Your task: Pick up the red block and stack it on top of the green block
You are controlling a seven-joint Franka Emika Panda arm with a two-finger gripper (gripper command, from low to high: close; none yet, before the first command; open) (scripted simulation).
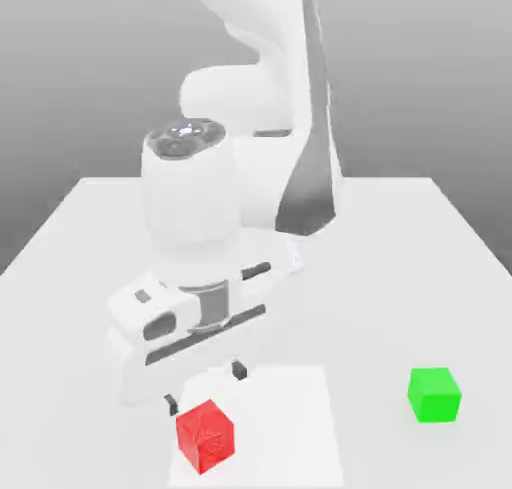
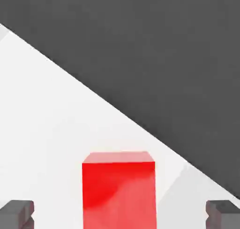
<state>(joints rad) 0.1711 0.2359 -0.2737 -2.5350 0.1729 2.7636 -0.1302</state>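
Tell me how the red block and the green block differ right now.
The red block is red; the green block is green. The red block lies under the hand, between its open fingers; the green block sits alone toward the exterior view's right. Both are cubes resting on the white table.

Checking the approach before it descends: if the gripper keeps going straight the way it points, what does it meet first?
Probably the red block: it lies between the open fingers of the gripper, though the remaining gap is unclear.
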